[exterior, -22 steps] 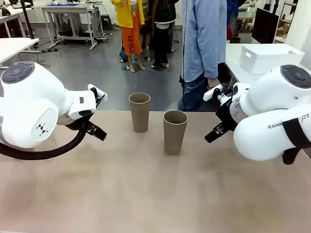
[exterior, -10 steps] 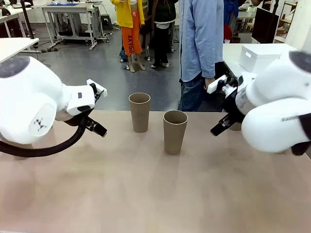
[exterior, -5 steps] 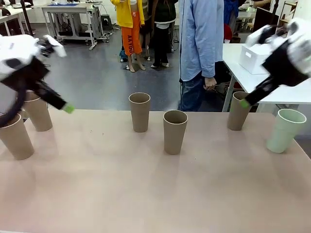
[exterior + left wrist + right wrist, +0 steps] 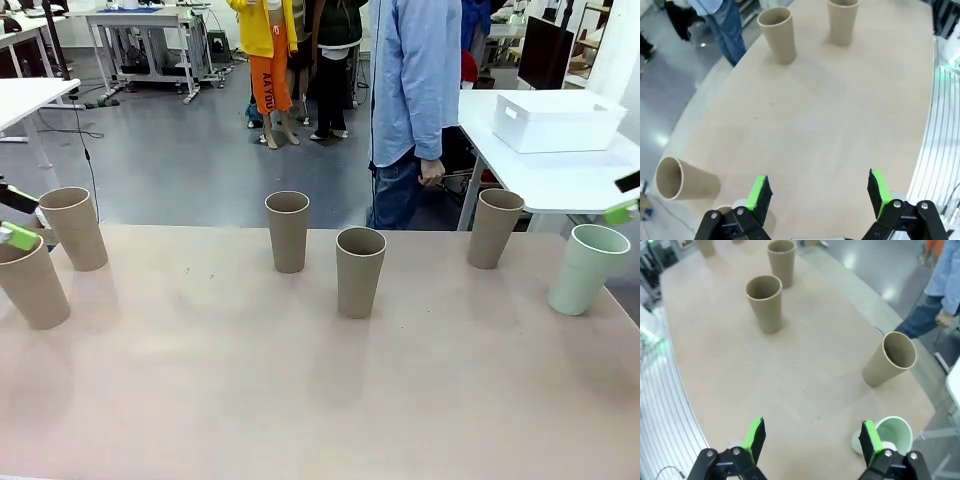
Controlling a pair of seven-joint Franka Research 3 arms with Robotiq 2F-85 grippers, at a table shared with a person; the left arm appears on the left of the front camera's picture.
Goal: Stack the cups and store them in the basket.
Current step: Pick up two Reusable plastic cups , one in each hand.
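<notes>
Left gripper [image 4: 820, 192] and right gripper [image 4: 812, 440] both hung above the table [image 4: 300, 400] with jaws spread wide, gripping nothing. All six cups stood upright and apart, unstacked: five tan cups [image 4: 360, 272] in a loose row, two of them at the left end, and the mint cup [image 4: 588, 268] at the right end. The basket [image 4: 558, 125] sat on a separate white side table [image 4: 560, 178] beyond the right end, well apart from the cups.

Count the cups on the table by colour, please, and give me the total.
Tan-brown cups: 5
Pale mint-green cup: 1
Total: 6
</notes>
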